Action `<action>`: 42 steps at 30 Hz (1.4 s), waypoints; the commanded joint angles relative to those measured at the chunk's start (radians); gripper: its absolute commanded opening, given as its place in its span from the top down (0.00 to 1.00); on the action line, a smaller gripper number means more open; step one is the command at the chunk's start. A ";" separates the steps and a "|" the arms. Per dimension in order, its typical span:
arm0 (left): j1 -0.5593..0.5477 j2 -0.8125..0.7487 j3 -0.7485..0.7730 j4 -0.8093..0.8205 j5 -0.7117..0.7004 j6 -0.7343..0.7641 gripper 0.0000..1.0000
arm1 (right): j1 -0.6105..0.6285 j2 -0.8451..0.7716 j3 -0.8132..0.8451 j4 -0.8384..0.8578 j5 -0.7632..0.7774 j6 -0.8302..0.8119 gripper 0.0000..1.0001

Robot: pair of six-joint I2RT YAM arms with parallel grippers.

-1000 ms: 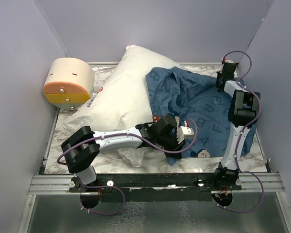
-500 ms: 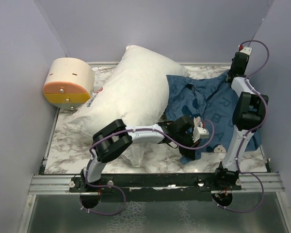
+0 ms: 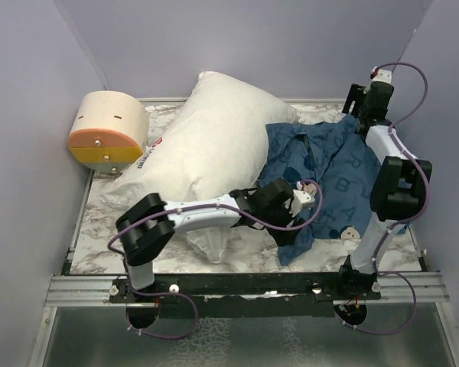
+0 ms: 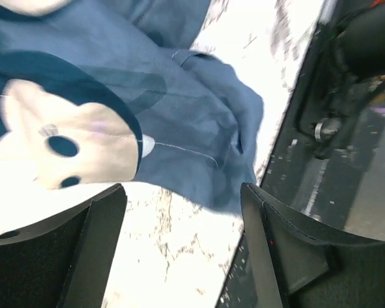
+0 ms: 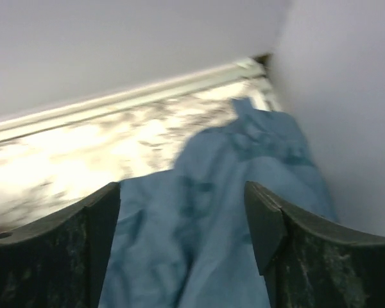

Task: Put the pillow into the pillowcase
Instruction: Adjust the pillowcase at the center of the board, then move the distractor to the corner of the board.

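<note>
Dark blue pillowcase (image 3: 329, 168) crumpled over the right half of the marbled table (image 3: 245, 248), touching the right end of the plump white pillow (image 3: 206, 141), itself slanting from far centre toward the near left.

From above only: beige-and-orange round container (image 3: 107, 130) at the far left, well apart from both grippers. From the left wrist only: pale cartoon mouse face (image 4: 58, 141) printed on the cloth, with a loose fold beside the table's near rail.

Left gripper (image 3: 302, 200) over the cloth's near edge, fingers spread, nothing clamped. Right gripper (image 3: 365, 99) at the far right corner, fingers likewise spread above the cloth.

Compared with a second back: cloth drawn rightward off the pillow. Compared with half a second back: left elbow swung leftward.

Pillowcase opening impossible to make out. Right wrist view blurred.
</note>
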 commanded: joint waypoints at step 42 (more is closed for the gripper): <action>1.272 -0.711 -0.298 -0.008 -0.483 -0.199 1.00 | 0.461 -0.953 -0.941 0.378 -0.905 0.241 0.16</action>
